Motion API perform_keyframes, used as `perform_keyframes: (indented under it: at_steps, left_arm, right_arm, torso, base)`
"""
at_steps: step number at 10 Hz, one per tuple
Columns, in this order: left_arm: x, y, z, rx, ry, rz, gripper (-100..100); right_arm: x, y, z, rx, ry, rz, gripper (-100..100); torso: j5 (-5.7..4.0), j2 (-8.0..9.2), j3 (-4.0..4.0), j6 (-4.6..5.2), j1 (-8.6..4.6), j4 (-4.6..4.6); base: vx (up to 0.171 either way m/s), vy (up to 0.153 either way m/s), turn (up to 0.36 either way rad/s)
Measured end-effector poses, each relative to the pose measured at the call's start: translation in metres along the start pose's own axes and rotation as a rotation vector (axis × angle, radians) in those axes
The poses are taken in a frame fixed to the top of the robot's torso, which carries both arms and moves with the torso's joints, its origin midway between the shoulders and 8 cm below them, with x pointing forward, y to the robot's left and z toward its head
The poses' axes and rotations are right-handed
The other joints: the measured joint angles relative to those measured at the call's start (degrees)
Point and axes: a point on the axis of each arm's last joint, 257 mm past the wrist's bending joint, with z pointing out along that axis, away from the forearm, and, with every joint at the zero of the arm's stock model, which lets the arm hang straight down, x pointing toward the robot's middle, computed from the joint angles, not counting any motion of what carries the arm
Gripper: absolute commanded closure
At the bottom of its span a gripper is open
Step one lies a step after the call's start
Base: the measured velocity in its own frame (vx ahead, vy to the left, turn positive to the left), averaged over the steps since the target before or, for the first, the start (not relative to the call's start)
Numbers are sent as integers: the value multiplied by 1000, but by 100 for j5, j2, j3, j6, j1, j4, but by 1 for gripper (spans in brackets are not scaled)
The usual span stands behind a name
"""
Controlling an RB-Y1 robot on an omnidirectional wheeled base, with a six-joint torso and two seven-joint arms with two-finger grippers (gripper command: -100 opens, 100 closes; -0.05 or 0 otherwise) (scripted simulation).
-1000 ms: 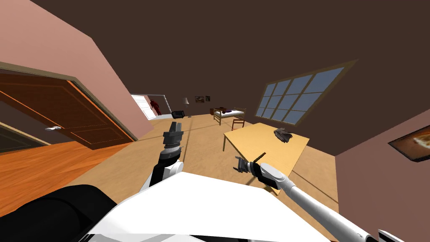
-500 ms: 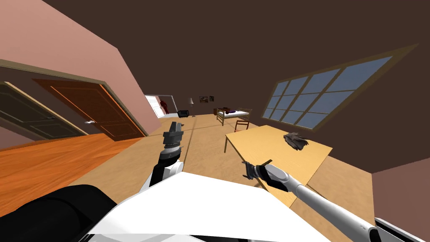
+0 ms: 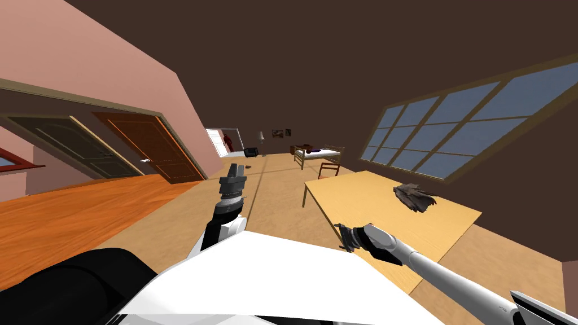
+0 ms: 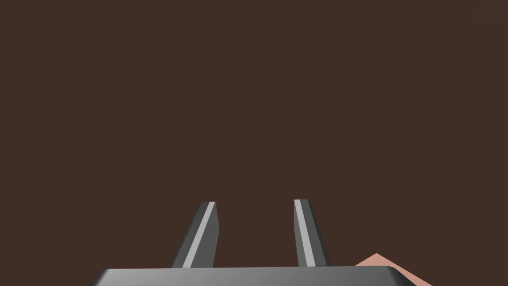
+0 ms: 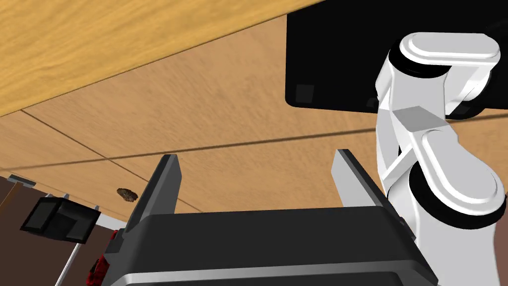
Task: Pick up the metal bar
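A light wooden table point(image 3: 367, 203) stands to my right, with a dark crumpled object point(image 3: 416, 197) on its far part. My right gripper point(image 3: 342, 238) hovers midway along the table's left edge, pointing left, off the table's edge. In the right wrist view its fingers point(image 5: 164, 182) stand wide apart with only wooden floor between them, and the table's edge point(image 5: 124, 54) lies beyond. A short thin dark sliver point(image 3: 338, 225) shows just above that gripper; I cannot tell whether it is the bar. My left gripper point(image 3: 236, 169) is raised in front of me, open and empty.
Brown doors point(image 3: 152, 149) line the left wall and a large window point(image 3: 451, 135) the right one. A chair point(image 3: 329, 168) and a bed point(image 3: 316, 153) stand beyond the table. A small brown lump point(image 5: 127, 194) and a black box point(image 5: 59, 220) lie on the floor.
I have moved and turned: the doors slid right in the picture and the window grew. My right hand drew down and right along the table's left edge. The left arm stayed put.
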Motion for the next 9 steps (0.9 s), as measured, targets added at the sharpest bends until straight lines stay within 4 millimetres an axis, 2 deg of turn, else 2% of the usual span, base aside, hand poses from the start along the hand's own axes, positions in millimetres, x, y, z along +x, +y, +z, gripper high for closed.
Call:
perform_keyframes:
  at_steps: [2, 4, 6, 7, 9]
  left_arm:
    - [0, 0, 0, 0, 0, 0, 0]
    - [0, 0, 0, 0, 0, 0, 0]
    - [0, 0, 0, 0, 0, 0, 0]
    - [0, 0, 0, 0, 0, 0, 0]
    - [0, 0, 0, 0, 0, 0, 0]
  right_arm:
    - [41, 11, -10, -49, 98, -71, -100]
    - [71, 21, -24, -84, 168, -114, -100]
    - [99, 30, -31, -115, 220, -147, -100]
    - [105, 33, -36, -131, 237, -169, -100]
    - [130, 44, -46, -176, 297, -211, -100]
  torso:
    - [0, -6, -3, -3, -5, 0]
    - [1, -11, -6, -1, -5, -2]
    - [1, 1, 0, -1, 3, 0]
    - [2, 6, 4, 1, 8, 2]
    - [1, -6, -3, 0, 0, 0]
  base:
    - [69, -90, 160]
    - [70, -95, 112]
    - [29, -72, 93]
    - [36, -72, 122]
    - [67, -98, 153]
